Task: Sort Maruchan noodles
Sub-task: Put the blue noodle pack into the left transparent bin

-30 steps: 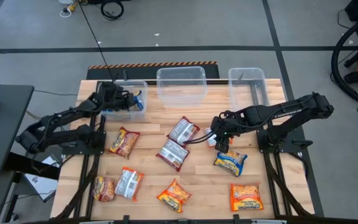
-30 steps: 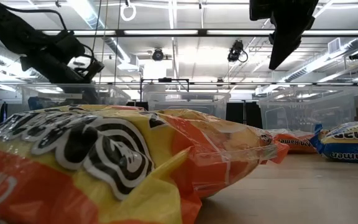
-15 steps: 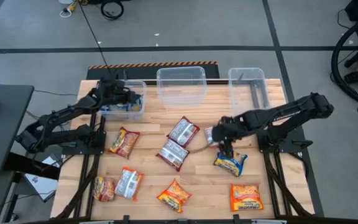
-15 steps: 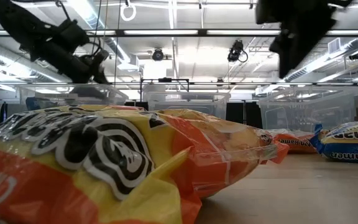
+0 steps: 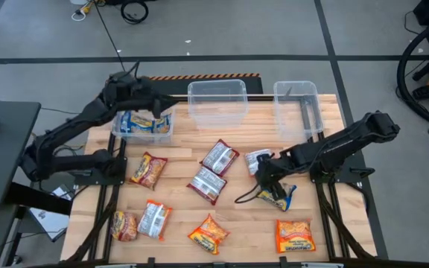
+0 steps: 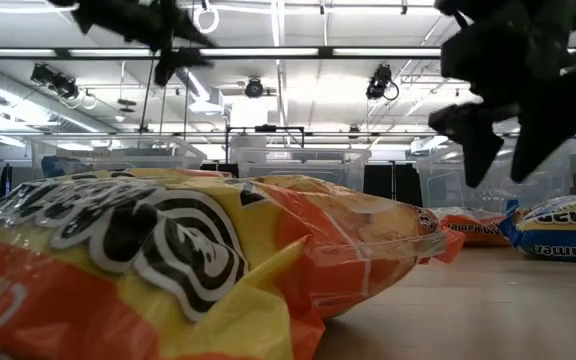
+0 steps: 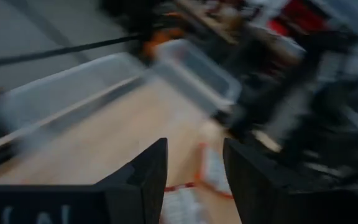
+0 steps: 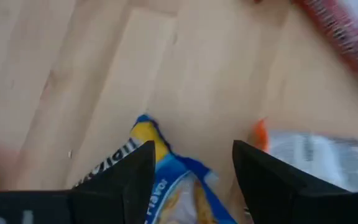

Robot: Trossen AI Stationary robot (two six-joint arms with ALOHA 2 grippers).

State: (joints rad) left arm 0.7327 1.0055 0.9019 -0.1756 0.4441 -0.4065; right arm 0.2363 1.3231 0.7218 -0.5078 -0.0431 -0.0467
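A: Right claw [image 5: 272,187] has dropped toward the blue-yellow packet [image 5: 280,196] since a second ago, jaws open and empty.

B: Yep, packet's straight under it, long axis 10-to-4 on the desk [image 5: 237,216]. Left claw [image 5: 153,103], open and empty, lifted off the tub [image 5: 141,124].

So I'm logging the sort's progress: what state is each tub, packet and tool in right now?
left tub: holds blue-yellow packets
middle tub: empty
right tub: empty
blue-yellow packet: flat on the table, below the right tool's open fingers
left tool: open, empty, above the left tub
right tool: open, over the blue-yellow packet
other packets: loose on the table, unsorted
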